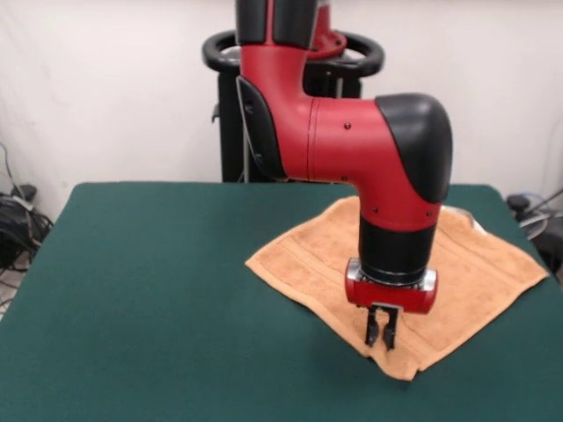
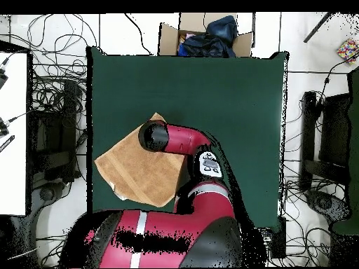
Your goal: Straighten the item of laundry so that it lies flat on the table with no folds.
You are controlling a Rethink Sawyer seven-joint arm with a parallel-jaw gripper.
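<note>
Gripper [image 1: 380, 338] above towel's [image 1: 475, 264] near corner, fingers close together, clasping the towel. Towel spread diamond-wise at table [image 1: 158, 290] edge. Cardboard box [image 2: 203, 38] beyond the table's opposite side; arm [image 2: 179, 138] hides part of towel overhead.

From overhead my own arm [image 2: 179, 140] hides my jaws and part of the towel [image 2: 137, 171]; the worktop's [image 1: 132, 281] near edge is cut off.

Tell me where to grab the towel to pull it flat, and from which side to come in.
Take the towel at its near corner, just below the hand, in the front view. Come straight down from above: the cloth lies low on the table, so only a top-down pinch will likely catch it. That corner is uncovered, and probably easiest to drag outward.
</note>
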